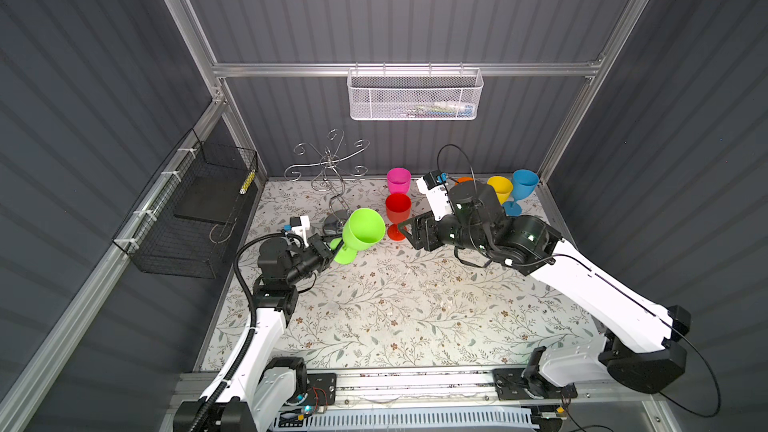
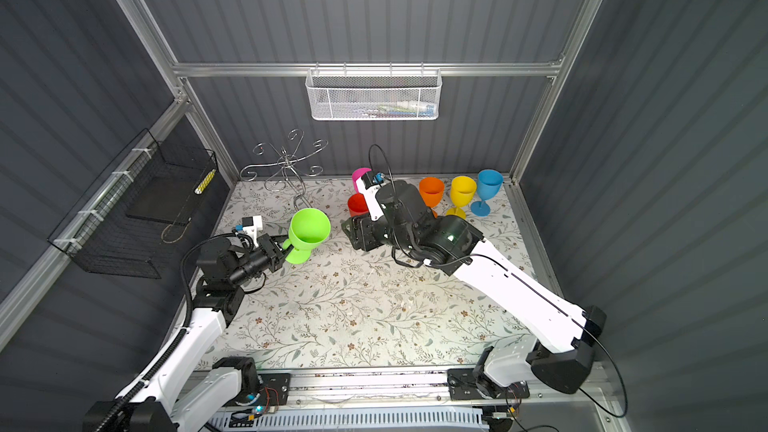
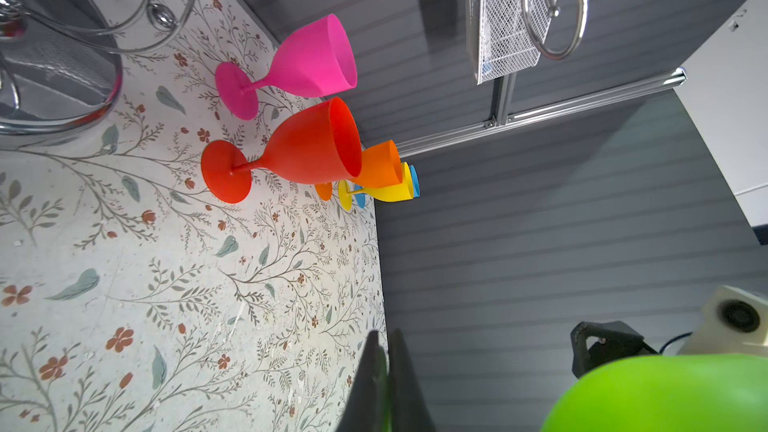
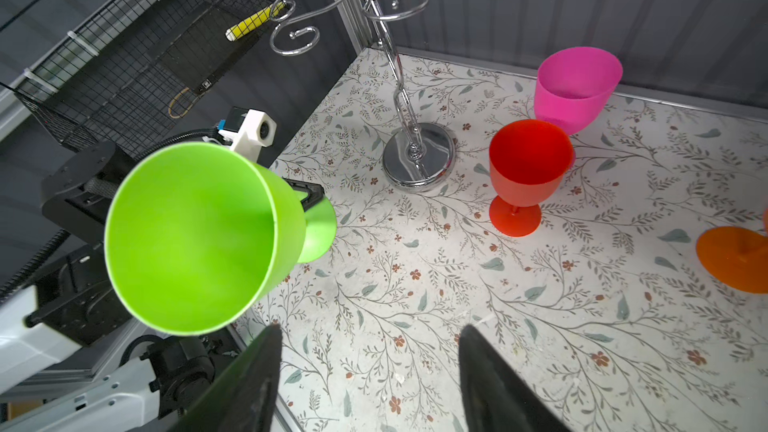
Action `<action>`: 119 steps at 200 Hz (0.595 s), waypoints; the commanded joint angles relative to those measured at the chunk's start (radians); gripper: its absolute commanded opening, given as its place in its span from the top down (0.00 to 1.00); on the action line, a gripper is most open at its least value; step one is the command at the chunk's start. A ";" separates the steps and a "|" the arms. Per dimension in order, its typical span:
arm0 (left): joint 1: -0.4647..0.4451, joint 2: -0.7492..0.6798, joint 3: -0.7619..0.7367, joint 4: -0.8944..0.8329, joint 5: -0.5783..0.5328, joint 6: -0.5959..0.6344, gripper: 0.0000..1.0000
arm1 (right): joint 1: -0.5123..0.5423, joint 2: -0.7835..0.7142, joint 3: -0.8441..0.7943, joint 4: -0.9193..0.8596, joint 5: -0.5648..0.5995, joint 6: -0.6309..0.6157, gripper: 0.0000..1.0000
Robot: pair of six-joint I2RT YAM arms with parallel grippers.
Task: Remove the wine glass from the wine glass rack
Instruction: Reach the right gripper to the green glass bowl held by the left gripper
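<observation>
Floral tabletop, wine glass stem hidden

The wine glass is lime-green opaque plastic, with a wide bowl, a short stem and a round foot. It is off the wine glass rack and hangs tilted above the worktop, mouth up and toward the right, foot lower. The left pincer is clamped on its stem. The rack is shiny chrome wire and stands upright near the back left corner. It has a round mirror base (clearest in the right wrist view), a twisted stem and curled arms spreading at the top. In both top views the glass sits just in front of the base.
</observation>
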 commanded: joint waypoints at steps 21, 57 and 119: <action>-0.007 0.023 -0.016 0.106 0.047 0.040 1.00 | -0.004 0.043 0.089 -0.073 -0.056 0.002 0.38; -0.012 0.032 -0.015 0.108 0.042 0.055 1.00 | 0.013 0.089 0.147 -0.101 -0.062 -0.016 0.40; -0.018 0.024 -0.020 0.104 0.026 0.067 1.00 | 0.059 0.179 0.230 -0.127 -0.047 -0.043 0.43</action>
